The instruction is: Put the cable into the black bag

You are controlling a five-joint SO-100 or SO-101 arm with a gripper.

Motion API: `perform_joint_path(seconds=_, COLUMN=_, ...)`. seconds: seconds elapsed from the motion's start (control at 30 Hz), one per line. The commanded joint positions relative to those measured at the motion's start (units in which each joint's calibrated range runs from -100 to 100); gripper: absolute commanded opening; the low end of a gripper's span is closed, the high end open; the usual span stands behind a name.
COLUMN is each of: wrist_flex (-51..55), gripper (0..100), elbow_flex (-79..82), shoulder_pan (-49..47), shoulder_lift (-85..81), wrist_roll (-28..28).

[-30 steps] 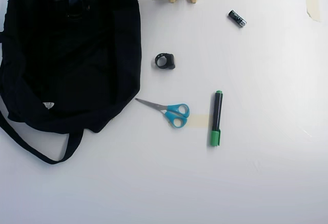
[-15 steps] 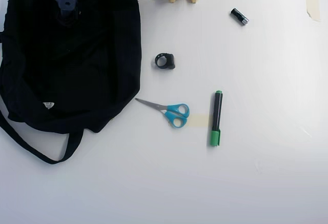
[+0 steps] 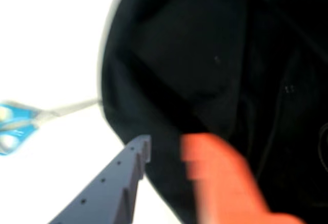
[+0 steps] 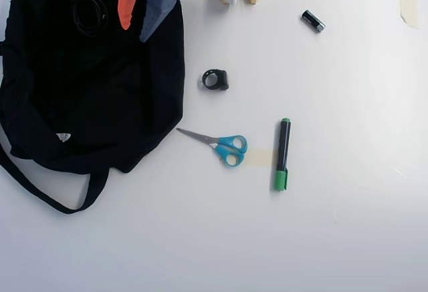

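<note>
Over the upper right part of the black bag (image 4: 100, 105), in the overhead view, the gripper (image 4: 134, 30) hangs with its orange finger (image 4: 124, 5) and grey-blue finger (image 4: 155, 8) spread apart, nothing between them. The wrist view is blurred but shows the same gap, orange finger (image 3: 225, 183) right, grey-blue finger (image 3: 110, 188) left, black fabric (image 3: 205, 70) beyond. The cable (image 4: 89, 13) lies coiled on the bag's dark fabric just left of the orange finger, apart from it; it looks to be inside the bag's mouth, though black on black makes that hard to confirm. Small white tag (image 4: 63, 137) sits near the bag's lower left, and the strap (image 4: 40, 195) loops out on the white table (image 4: 348, 238). Right of the bag: a black ring-shaped clip (image 4: 215, 79), blue-handled scissors (image 4: 224, 146) with tips near the bag edge, a green-capped marker (image 4: 282, 154), a small black cylinder (image 4: 311, 22) at upper right. The scissors (image 3: 15, 126) also show at the wrist view's left edge.
</note>
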Motion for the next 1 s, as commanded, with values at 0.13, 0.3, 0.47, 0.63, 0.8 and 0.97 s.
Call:
perform_joint_path(seconds=0.13, wrist_flex=0.20, gripper=2, elbow_flex=10.25, shoulder_pan=-7.09, shoulder_lift=-18.29, wrist_roll=-2.25)
perform_joint_path(seconds=0.3, wrist_flex=-1.78, gripper=2, elbow_flex=14.84, shoulder_pan=-13.37, shoulder_lift=-24.02, wrist_roll=-2.57)
perform_joint_path(seconds=0.47, wrist_flex=-6.17, gripper=2, elbow_flex=23.28, shoulder_pan=-15.84, shoulder_lift=-31.07, wrist_roll=-2.57)
perform_joint_path(seconds=0.63, wrist_flex=-17.37, gripper=2, elbow_flex=42.24, shoulder_pan=-17.79, shoulder_lift=-44.52, wrist_roll=-2.25)
perform_joint_path(seconds=0.8, wrist_flex=-20.30, gripper=2, elbow_flex=53.83, shoulder_pan=-21.45, shoulder_lift=-56.13, wrist_roll=-2.15)
perform_joint_path(seconds=0.97, wrist_flex=-19.44, gripper=2, elbow_flex=60.84, shoulder_pan=-25.49, shoulder_lift=-64.43, wrist_roll=-2.09)
